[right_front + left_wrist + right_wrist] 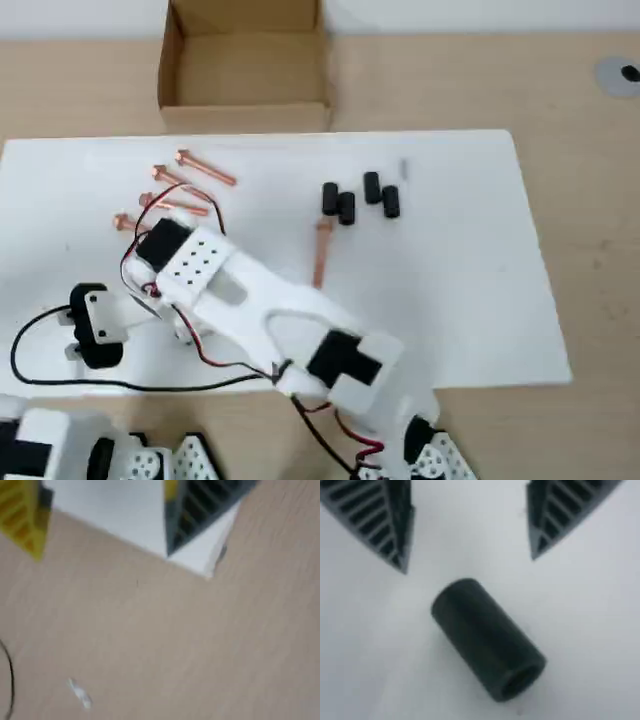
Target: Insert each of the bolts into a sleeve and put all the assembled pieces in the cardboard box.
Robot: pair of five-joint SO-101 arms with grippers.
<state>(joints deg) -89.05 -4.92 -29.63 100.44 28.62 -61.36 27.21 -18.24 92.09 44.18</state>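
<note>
**A:** Where does the right gripper (pixel 468 562) stand?

**B:** It is low over the white sheet (pixel 360 680), with its jaws wide apart and nothing between them. A black sleeve (pixel 487 637) lies on its side on the sheet just off the fingertips. The sleeve is in line with the gap but touches neither finger, and its open bore faces away from the gripper.

**A:** And the left gripper (pixel 102 556)?

**B:** That one is also spread wide and holds nothing. It hangs over a corner of the sheet, with the bare wood of the counter (pixel 175 645) beside it.

**A:** What does the view from above show on the sheet?

**B:** An arm (pixel 230 290) slants across the near left part. Past its far end, toward the sheet's far left corner, four copper bolts (pixel 205 168) lie loose and close together. A fifth bolt (pixel 321 255) lies alone near the middle of the sheet, lengthwise toward the far edge. Just beyond it sits a cluster of four sleeves (pixel 347 207), some of them touching. The cluster is well apart from the bolts on the left.

**A:** And the cardboard box (pixel 245 115)?

**B:** It stands on the counter against the sheet's far edge, left of centre, with its top open. A grey disc (pixel 620 75) lies near the counter's far right corner.
</note>
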